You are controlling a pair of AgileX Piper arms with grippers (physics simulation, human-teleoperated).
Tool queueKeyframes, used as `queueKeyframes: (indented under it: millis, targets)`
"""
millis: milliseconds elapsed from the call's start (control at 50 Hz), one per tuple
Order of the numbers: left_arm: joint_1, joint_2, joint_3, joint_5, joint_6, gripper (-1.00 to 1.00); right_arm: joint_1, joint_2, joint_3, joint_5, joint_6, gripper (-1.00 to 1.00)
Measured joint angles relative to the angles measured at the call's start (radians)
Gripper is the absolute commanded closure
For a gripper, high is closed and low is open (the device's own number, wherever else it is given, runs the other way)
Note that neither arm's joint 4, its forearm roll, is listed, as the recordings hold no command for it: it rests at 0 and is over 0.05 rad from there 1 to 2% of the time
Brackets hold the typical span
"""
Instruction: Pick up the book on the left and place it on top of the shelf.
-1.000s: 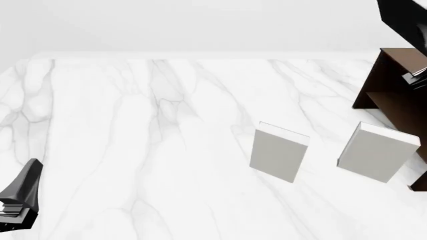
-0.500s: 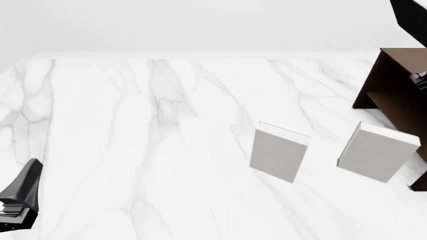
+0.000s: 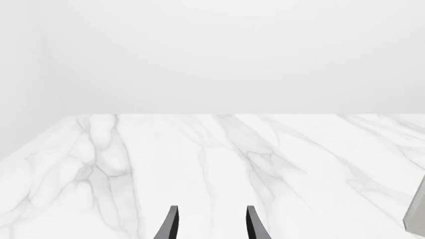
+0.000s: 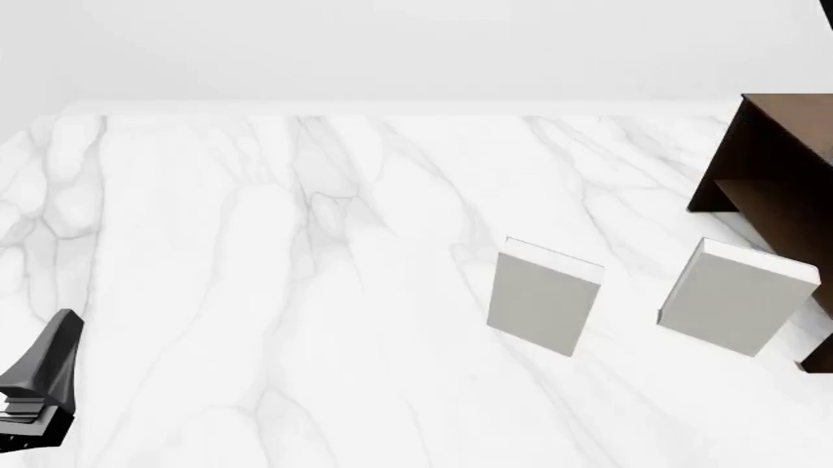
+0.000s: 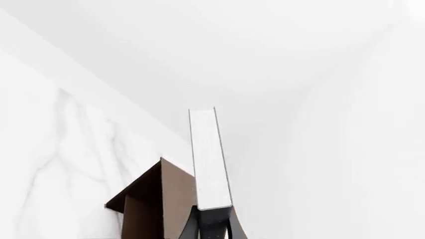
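White page edges of the book (image 5: 210, 159), pinched edgewise by our right gripper (image 5: 212, 224) above the shelf (image 5: 159, 204); released tilted, it may topple off. Left gripper (image 3: 211, 226) idles, spread.

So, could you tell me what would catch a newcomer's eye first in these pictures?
Probably the right gripper, shut on the book and holding it above the dark brown shelf. Next, two light grey books on the marble table, right of centre, near the shelf.
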Motion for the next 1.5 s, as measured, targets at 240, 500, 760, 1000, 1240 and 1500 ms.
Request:
queueKeyframes:
  millis: [240,500,760,1000,1240,1500]
  targets:
    - [0.0,0.0,0.0,0.0,0.0,-1.0,-0.031,0.006,-0.017,0.007,-0.02,1.0]
    - [0.0,0.0,0.0,0.0,0.0,-1.0,-0.074,0.024,-0.037,0.013,-0.041,1.0]
    - [0.0,0.0,0.0,0.0,0.0,-1.0,-0.111,0.058,-0.052,0.0,-0.061,1.0]
    - [0.0,0.0,0.0,0.0,0.0,-1.0,-0.145,0.079,-0.065,-0.005,-0.08,1.0]
    - [0.0,0.0,0.0,0.0,0.0,-1.0,-0.173,0.097,-0.073,-0.013,-0.093,1.0]
    - [0.0,0.0,0.0,0.0,0.0,-1.0,-0.201,0.138,-0.093,-0.026,-0.101,1.0]
